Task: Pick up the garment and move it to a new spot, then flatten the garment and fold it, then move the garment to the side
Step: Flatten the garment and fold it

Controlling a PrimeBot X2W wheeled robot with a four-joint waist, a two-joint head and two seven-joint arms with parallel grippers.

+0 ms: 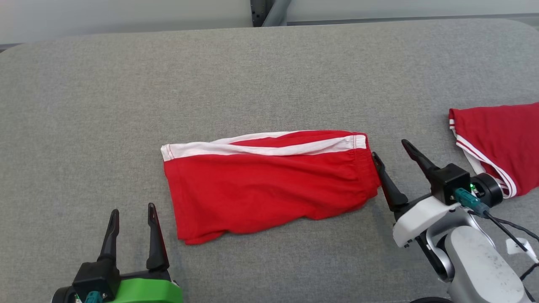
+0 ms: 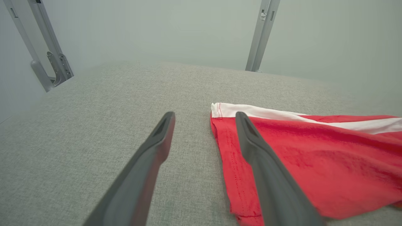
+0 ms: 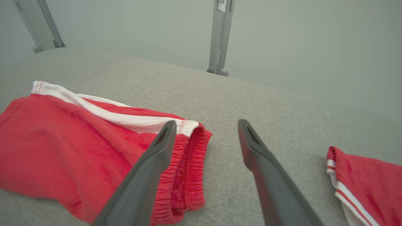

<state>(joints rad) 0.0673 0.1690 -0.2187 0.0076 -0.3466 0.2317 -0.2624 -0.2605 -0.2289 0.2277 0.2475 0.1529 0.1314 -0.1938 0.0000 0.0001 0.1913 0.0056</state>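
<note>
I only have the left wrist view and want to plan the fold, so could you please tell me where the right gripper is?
Observer: The right gripper is open at the far end of the red shorts, with its nearer finger close beside the elastic waistband.
Operator: Thank you. Is anything else lying beyond that end?
Observer: Yes, a second red garment with white stripes lies further to the robot's right, apart from the shorts.
</note>
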